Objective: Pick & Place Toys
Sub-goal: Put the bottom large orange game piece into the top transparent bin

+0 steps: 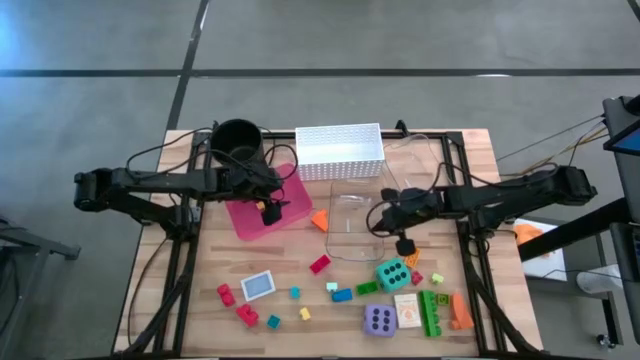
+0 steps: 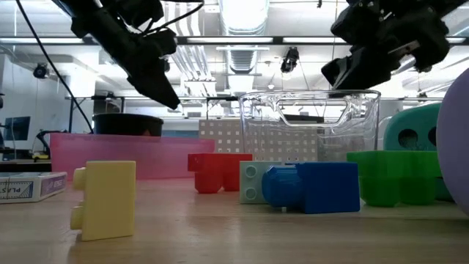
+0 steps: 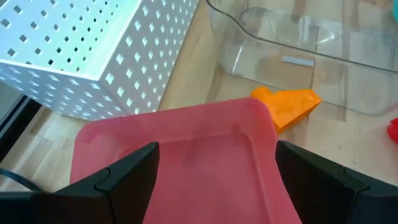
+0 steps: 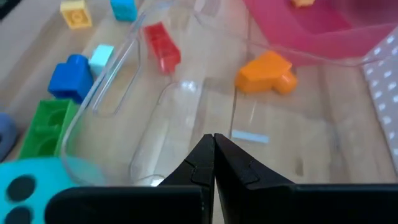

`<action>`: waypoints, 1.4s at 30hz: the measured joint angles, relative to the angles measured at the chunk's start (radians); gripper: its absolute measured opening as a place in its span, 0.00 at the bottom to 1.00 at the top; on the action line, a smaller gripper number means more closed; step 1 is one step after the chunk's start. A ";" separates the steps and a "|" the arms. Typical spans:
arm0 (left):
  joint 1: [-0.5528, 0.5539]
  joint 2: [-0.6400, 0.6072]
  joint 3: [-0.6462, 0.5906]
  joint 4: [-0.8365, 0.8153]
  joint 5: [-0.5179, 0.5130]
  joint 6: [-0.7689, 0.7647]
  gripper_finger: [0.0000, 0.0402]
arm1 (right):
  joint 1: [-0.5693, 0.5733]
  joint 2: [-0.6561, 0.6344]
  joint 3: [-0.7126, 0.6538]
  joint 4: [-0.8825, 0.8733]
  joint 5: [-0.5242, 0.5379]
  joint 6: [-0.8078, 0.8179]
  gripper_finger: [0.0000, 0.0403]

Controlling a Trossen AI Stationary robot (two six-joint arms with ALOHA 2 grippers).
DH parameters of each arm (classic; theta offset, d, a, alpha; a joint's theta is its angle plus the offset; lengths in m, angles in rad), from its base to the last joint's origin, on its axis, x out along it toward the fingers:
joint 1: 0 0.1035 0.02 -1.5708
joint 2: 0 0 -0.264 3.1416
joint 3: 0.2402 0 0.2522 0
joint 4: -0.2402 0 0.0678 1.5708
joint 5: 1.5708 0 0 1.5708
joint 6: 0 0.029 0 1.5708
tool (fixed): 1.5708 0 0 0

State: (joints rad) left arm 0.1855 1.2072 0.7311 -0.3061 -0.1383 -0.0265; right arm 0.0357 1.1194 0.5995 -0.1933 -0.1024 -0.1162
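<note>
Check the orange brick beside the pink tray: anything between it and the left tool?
Nothing visible. The left tool, open, hangs over the pink tray; the orange brick lies just past the tray's corner, with only the low rim between.

Both arms are dark, near-black, built of jointed segments with thin black cables looping alongside. Left claw [image 1: 270, 211] has broad, wedge-shaped black fingers [image 3: 124, 177]. Right claw [image 4: 214, 163] has matte black fingers tapering to points.

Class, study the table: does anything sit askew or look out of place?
The pink tray lies skewed to the table's edges, unlike the squarely set white basket. One orange piece sits apart from the other toys, between that tray and the clear bin.
</note>
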 joint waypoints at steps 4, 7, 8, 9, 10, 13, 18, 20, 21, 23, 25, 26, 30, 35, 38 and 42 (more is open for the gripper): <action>-0.001 0.000 0.000 0.002 0.000 0.001 0.81 | -0.001 0.000 0.053 -0.074 0.001 -0.040 0.02; -0.001 0.000 0.000 0.005 -0.002 0.003 0.81 | 0.000 0.000 0.085 -0.075 0.001 -0.045 0.02; -0.001 0.000 0.000 0.006 -0.003 0.003 0.81 | 0.000 0.000 0.092 -0.083 0.001 -0.045 0.02; -0.001 0.000 0.000 0.007 -0.003 0.003 0.81 | 0.000 0.000 0.096 -0.092 0.001 -0.045 0.02; -0.001 0.000 0.000 0.007 -0.003 0.003 0.81 | 0.000 0.000 0.096 -0.097 0.001 -0.044 0.02; -0.001 0.000 0.000 0.011 -0.003 0.003 0.81 | 0.001 0.000 0.098 -0.112 0.001 -0.031 0.02; -0.001 0.000 0.000 0.010 -0.003 0.000 0.81 | 0.020 0.000 0.098 -0.204 0.000 0.069 0.02; -0.001 0.000 0.000 0.010 -0.003 0.000 0.81 | 0.036 0.000 0.098 -0.231 -0.001 0.095 0.02; -0.001 0.000 0.000 0.010 -0.003 0.000 0.81 | 0.044 -0.002 0.098 -0.236 -0.002 0.098 0.02; -0.001 0.000 -0.001 0.010 -0.003 0.000 0.81 | 0.056 -0.009 0.098 -0.238 -0.003 0.102 0.02; -0.001 0.000 -0.001 0.010 -0.003 0.000 0.81 | 0.063 -0.020 0.098 -0.238 -0.002 0.107 0.02; -0.001 0.000 -0.001 0.010 -0.003 0.000 0.81 | 0.065 -0.026 0.098 -0.238 -0.002 0.111 0.02; -0.001 0.000 -0.001 0.010 -0.003 0.000 0.81 | 0.065 -0.062 0.098 -0.277 -0.002 0.138 0.02; -0.001 0.001 -0.001 0.010 -0.003 0.000 0.81 | 0.065 -0.104 0.097 -0.399 -0.002 0.216 0.02; -0.001 0.001 -0.001 0.010 -0.003 0.000 0.81 | 0.072 -0.123 0.096 -0.435 0.000 0.272 0.02; -0.001 0.000 -0.001 0.010 -0.003 0.000 0.81 | 0.093 -0.132 0.096 -0.440 -0.001 0.305 0.02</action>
State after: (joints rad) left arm 0.1844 1.2076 0.7300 -0.2962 -0.1417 -0.0269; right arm 0.1291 0.9874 0.6956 -0.6334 -0.1036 0.1885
